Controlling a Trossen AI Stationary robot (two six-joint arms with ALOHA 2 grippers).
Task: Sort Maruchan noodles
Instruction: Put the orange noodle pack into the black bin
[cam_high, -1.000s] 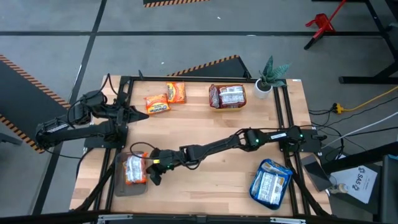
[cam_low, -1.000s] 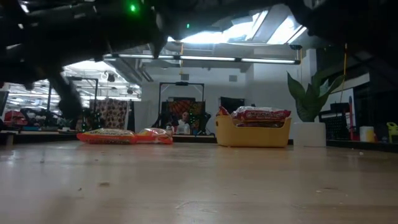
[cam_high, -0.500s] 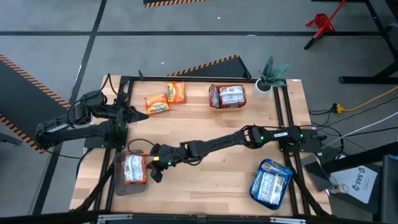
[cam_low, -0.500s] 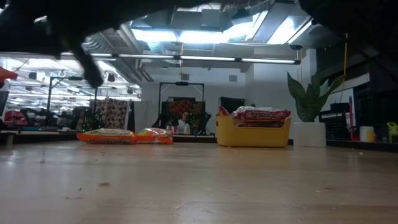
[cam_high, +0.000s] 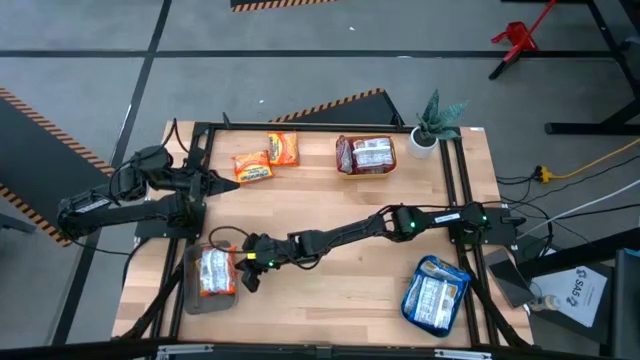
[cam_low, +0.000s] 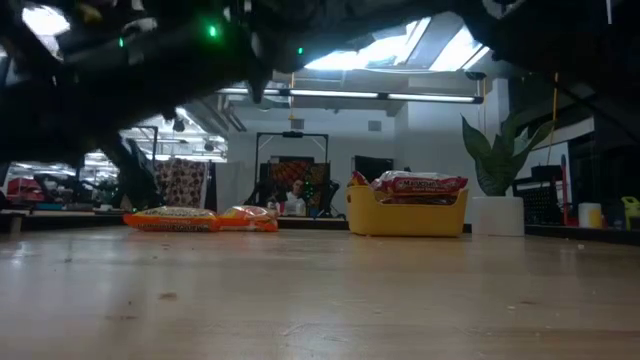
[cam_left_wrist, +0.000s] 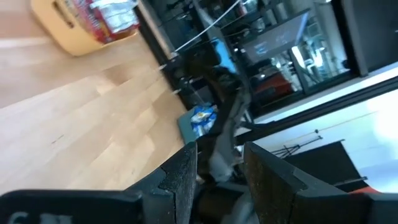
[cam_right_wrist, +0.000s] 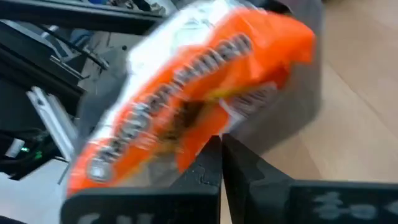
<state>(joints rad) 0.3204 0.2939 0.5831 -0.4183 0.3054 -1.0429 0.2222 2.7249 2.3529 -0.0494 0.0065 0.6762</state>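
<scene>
Orange Maruchan noodles (cam_high: 213, 272) lie in a grey tray (cam_high: 192, 300) at the table's near left; in the right wrist view the top orange packet (cam_right_wrist: 186, 93) fills the picture. My right gripper (cam_high: 244, 280) reaches across the table to the tray's right rim, shut (cam_right_wrist: 221, 142). Two more orange packets (cam_high: 253, 167) (cam_high: 283, 148) lie flat on the wood at the far left. Red-and-white packets fill a yellow bowl (cam_high: 365, 170). Blue-and-white packets lie in a teal tray (cam_high: 412, 310). My left gripper (cam_high: 232, 181) waits open at the left edge, with nothing between its fingers (cam_left_wrist: 219, 152). My right gripper has its shut fingertips (cam_right_wrist: 211, 149) right in front of the orange packet's lower edge (cam_right_wrist: 186, 155), slanting down from the table's right side. I cannot tell whether they touch it.
A potted plant (cam_high: 432, 125) stands at the far right corner beside the yellow bowl. The right arm (cam_high: 340, 235) lies low across the middle of the table. Bare wood (cam_high: 330, 290) shows between the two trays along the near edge.
My right gripper has risen a little by the grey tray and come back down to about where it was, staying shut. The packets on the table have kept still.
</scene>
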